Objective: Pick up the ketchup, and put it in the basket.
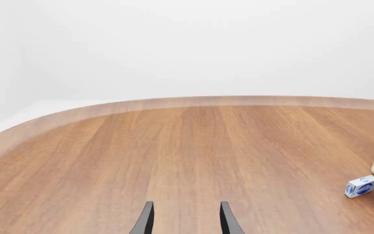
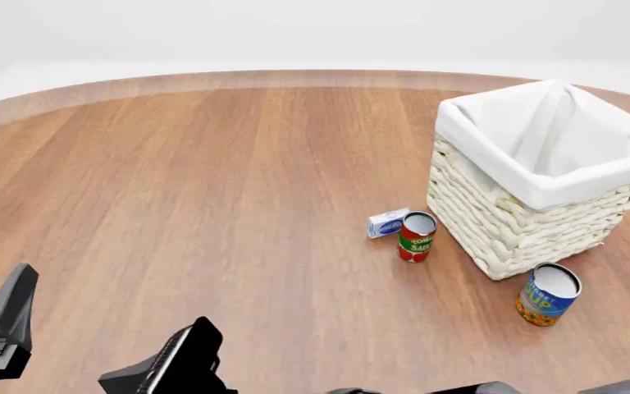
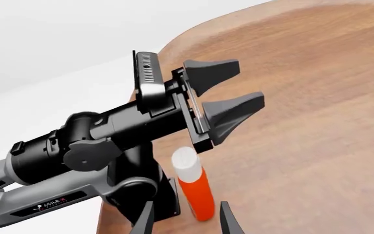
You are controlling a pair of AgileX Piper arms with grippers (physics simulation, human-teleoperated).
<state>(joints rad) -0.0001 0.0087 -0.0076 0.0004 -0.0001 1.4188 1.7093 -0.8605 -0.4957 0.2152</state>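
Note:
The ketchup [image 3: 195,190], a red bottle with a white cap, shows only in the right wrist view. It stands upright on the table near the edge, close to the left arm's base. My right gripper [image 3: 185,220] is open, one fingertip on each side of the bottle's lower part with a gap on both sides. My left gripper [image 3: 229,90] hangs open and holds nothing above the ketchup; it is low at the left [image 2: 107,316] in the front view. The basket [image 2: 512,238] stands at the right of the table with its white liner folded over the rim.
A red-and-green tomato sauce can [image 2: 416,236] and a small white box [image 2: 387,222] sit just left of the basket. A blue can [image 2: 548,294] stands in front of it. Part of the right arm [image 2: 490,387] crosses the near edge. The left arm [image 3: 89,146] is close behind the bottle.

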